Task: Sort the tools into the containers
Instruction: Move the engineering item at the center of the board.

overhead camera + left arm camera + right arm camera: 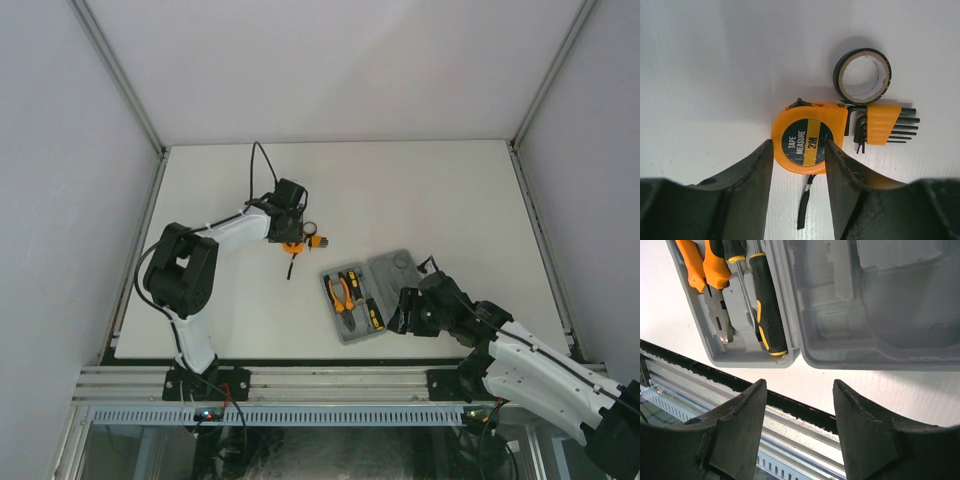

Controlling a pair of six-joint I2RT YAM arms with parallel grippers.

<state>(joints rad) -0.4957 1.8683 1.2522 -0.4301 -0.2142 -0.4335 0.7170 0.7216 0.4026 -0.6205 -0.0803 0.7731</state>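
Lying flat, round orange tape measure (807, 142), black-and-yellow label face.

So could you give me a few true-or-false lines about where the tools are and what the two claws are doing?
1. The pliers lie in the open grey case. True.
2. The tape measure is packed in the case. False: it lies on the table, with the left claw open above it.
3. The black ring sits beside the hex keys. True.
4. The right claw holds a screwdriver. False: it is open and empty at the near edge of the case, and both screwdrivers lie in the case.
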